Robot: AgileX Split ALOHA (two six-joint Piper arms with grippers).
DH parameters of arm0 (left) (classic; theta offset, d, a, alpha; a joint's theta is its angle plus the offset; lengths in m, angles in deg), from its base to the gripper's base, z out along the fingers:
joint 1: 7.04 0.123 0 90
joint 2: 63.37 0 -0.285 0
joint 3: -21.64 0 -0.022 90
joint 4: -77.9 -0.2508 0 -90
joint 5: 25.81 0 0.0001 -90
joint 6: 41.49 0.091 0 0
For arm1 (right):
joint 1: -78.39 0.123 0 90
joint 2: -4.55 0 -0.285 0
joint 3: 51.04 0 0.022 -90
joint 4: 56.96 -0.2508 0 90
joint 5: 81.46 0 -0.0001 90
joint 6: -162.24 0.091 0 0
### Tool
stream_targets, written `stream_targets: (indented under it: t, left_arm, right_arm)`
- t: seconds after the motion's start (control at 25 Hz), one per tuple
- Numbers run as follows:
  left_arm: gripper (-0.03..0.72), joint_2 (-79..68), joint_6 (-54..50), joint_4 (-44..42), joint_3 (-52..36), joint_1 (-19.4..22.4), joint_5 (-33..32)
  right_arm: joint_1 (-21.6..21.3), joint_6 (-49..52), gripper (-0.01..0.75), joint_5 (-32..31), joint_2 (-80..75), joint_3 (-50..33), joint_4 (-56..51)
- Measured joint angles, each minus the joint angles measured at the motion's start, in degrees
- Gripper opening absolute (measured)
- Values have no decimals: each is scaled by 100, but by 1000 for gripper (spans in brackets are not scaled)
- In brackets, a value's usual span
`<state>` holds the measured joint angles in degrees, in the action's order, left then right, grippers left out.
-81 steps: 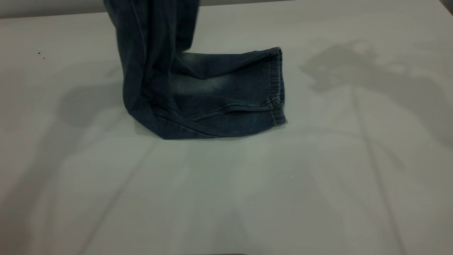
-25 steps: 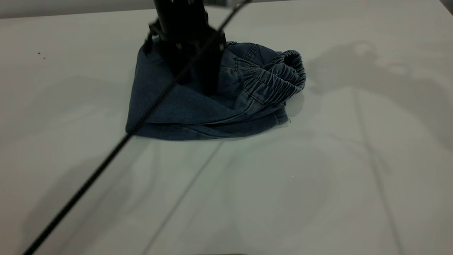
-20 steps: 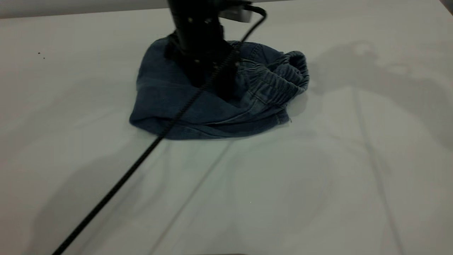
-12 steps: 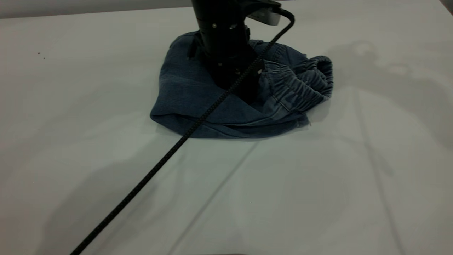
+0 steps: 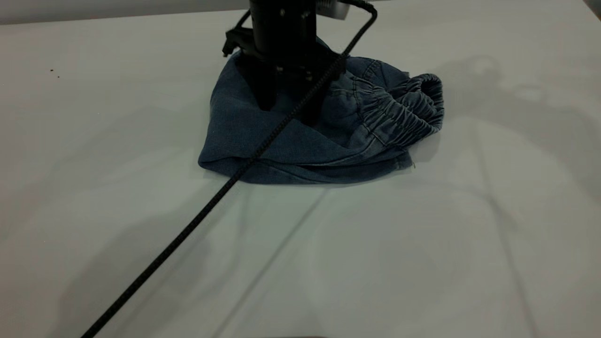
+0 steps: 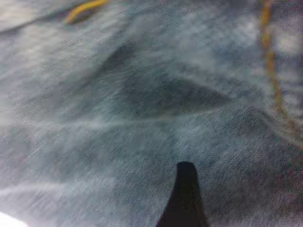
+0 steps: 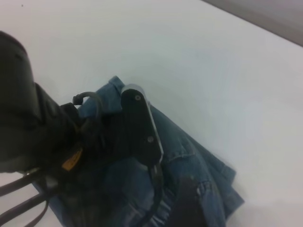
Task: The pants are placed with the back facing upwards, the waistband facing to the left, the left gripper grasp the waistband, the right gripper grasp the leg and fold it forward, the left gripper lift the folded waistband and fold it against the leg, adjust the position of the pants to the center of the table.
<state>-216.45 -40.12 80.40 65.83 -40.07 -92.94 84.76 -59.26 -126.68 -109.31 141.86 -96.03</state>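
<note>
The blue denim pants [image 5: 263, 141] lie folded in a bundle on the table [image 5: 422, 263], at the far middle. The ruffled waistband [image 5: 404, 112] is folded over to the bundle's right end and stands up a little. The leg is the lower layer, and only its edge [image 5: 328, 172] shows along the front. My left gripper [image 5: 287, 105] points down onto the top layer, open, both fingertips on the denim. Close denim and one dark finger [image 6: 186, 194] fill the left wrist view. The right wrist view looks down on the pants [image 7: 203, 165] and the left arm [image 7: 28, 132] from above.
A black cable [image 5: 188, 225] runs from the left arm across the pants and down to the table's near left. The table's far edge [image 5: 117, 16] lies just behind the bundle. Bare tabletop stretches out in front and to both sides.
The raised waistband end came down folded over the leg. The left gripper then slid the bundle to the right. Since half a second ago the bundle rests still and the fingers stand apart.
</note>
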Motion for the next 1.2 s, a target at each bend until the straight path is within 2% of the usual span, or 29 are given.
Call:
stream_targets:
  t: [0.28,0.56,0.76,0.92,1.2]
  left_arm:
    - [547,15,-5,-22,1088,0,0]
    - [547,840,7,-462,1300,0,0]
    - [547,1830,17,-955,1261,0,0]
    - [547,2950,12,-1021,702,0,0]
    - [547,5387,32,-949,-1489,0,0]
  right_arm:
    - [0,19,477,-244,512,-6,-81]
    - [0,409,477,-1027,1676,-6,-81]
    - [0,991,477,-1946,2612,-6,-74]
    - [0,1507,477,-2574,3267,-6,95]
    - [0,2565,477,-2710,4413,-211,756]
